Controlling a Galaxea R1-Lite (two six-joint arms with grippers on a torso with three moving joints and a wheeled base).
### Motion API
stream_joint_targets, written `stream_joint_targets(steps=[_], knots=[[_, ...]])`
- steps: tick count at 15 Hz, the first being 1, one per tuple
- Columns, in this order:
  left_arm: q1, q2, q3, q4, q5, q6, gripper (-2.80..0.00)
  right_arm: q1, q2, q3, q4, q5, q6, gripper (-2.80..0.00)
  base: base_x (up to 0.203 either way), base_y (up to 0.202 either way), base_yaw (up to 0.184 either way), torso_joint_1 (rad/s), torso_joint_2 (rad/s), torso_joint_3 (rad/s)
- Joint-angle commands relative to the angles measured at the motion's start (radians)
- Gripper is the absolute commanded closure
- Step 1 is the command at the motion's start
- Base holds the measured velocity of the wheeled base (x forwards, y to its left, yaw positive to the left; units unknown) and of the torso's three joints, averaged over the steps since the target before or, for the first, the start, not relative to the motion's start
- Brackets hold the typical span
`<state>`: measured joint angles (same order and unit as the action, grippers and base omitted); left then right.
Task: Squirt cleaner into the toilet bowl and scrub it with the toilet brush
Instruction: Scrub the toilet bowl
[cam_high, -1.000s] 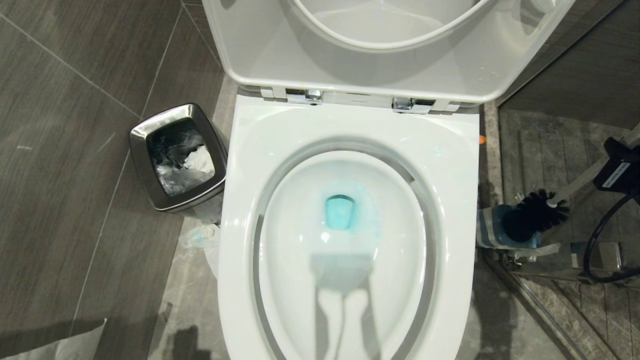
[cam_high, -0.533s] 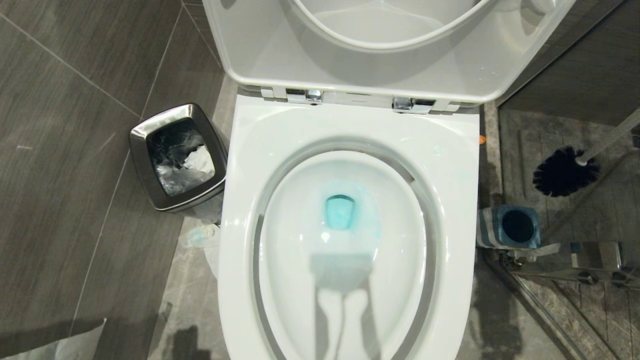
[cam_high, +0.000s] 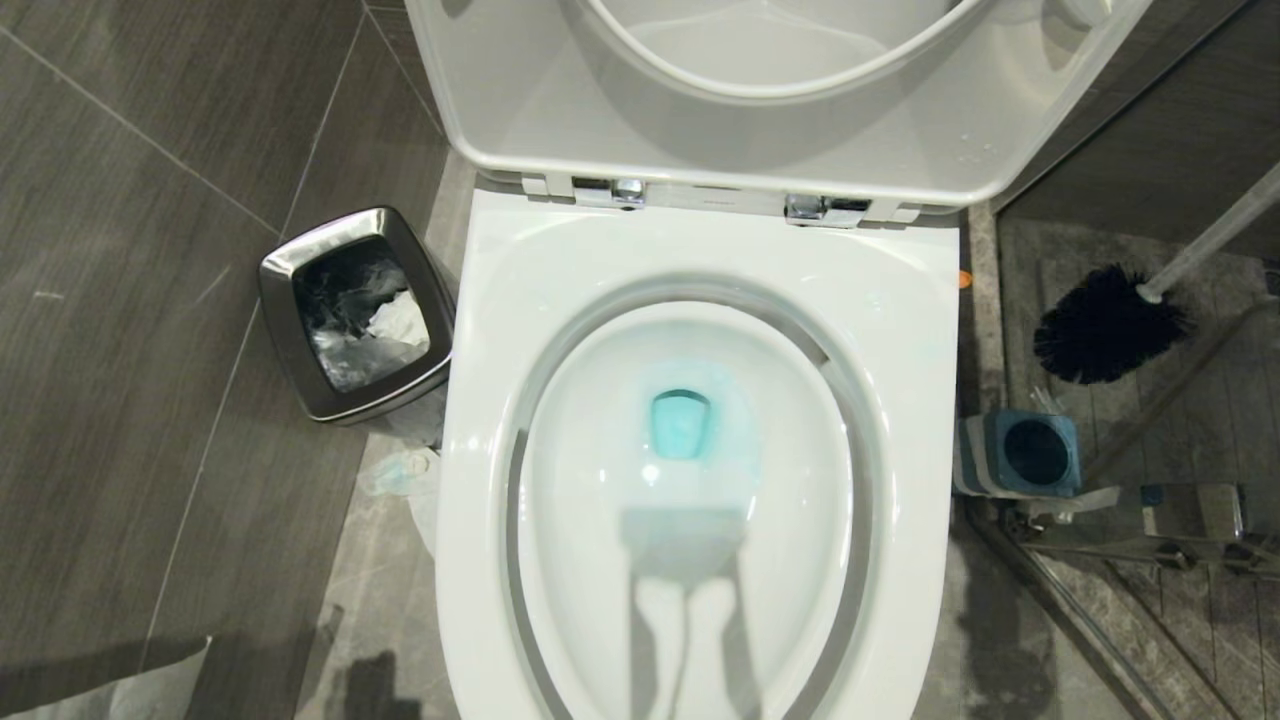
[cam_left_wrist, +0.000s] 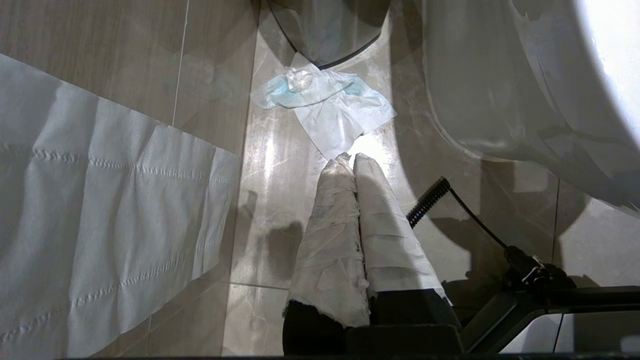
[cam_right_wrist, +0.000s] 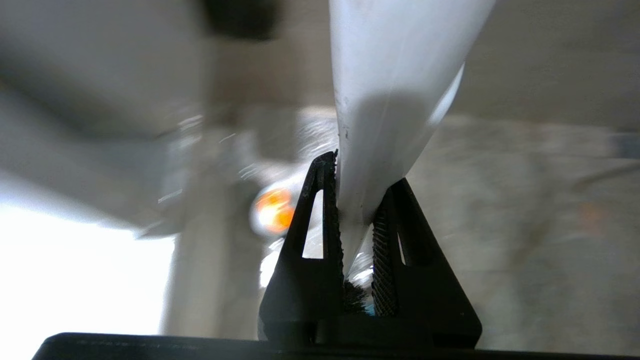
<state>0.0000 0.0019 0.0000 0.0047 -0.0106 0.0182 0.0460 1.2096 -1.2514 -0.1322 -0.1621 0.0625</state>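
Note:
The white toilet bowl (cam_high: 500, 300) fills the middle of the head view, seat and lid raised. Turquoise cleaner (cam_high: 680, 425) tints the water at its bottom. To the bowl's right, the toilet brush (cam_high: 1105, 325) hangs in the air with its black bristle head above the blue-topped striped holder (cam_high: 1000, 455); its whitish handle runs up off the right edge. My right gripper (cam_right_wrist: 362, 180) is shut on that handle (cam_right_wrist: 390, 100) in the right wrist view. My left gripper (cam_left_wrist: 350, 159), fingers wrapped in white paper, is shut on nothing and hangs low over the floor beside the bowl's outer wall (cam_left_wrist: 500, 100).
A square steel waste bin (cam_high: 290, 330) lined with a bag stands left of the bowl. Crumpled tissue (cam_left_wrist: 325, 100) lies on the floor by the bin and bowl; a paper sheet (cam_left_wrist: 100, 210) lies further left. A metal shower-door rail (cam_high: 1130, 515) runs behind the holder.
The brush has been lifted out of its holder and carried up and away from it. My right arm's black wrist has left the head view. The left arm has not moved.

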Motion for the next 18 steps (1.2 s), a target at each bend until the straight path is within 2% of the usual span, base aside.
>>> stream_joint_targets(steps=[1, 5, 8, 14, 18], knots=[[0.0, 0.0, 0.002, 0.0, 0.0, 0.0, 0.0, 0.144, -0.041, -0.039, 0.062, -0.003, -0.004, 0.0, 0.0, 0.0, 0.0, 0.0, 0.0, 0.0], [0.0, 0.0, 0.002, 0.001, 0.0, 0.0, 0.0, 0.36, -0.059, -0.075, 0.096, -0.017, -0.073, 0.0, 0.0, 0.0, 0.0, 0.0, 0.0, 0.0], [0.0, 0.0, 0.002, 0.0, 0.0, 0.0, 0.0, 0.481, -0.113, -0.084, 0.192, -0.014, -0.091, 0.0, 0.0, 0.0, 0.0, 0.0, 0.0, 0.0], [0.0, 0.0, 0.002, 0.0, 0.0, 0.0, 0.0, 0.662, -0.098, -0.085, 0.207, 0.008, -0.138, 0.0, 0.0, 0.0, 0.0, 0.0, 0.0, 0.0], [0.0, 0.0, 0.002, 0.0, 0.0, 0.0, 0.0, 0.75, -0.069, -0.087, 0.204, 0.01, -0.19, 0.0, 0.0, 0.0, 0.0, 0.0, 0.0, 0.0]])
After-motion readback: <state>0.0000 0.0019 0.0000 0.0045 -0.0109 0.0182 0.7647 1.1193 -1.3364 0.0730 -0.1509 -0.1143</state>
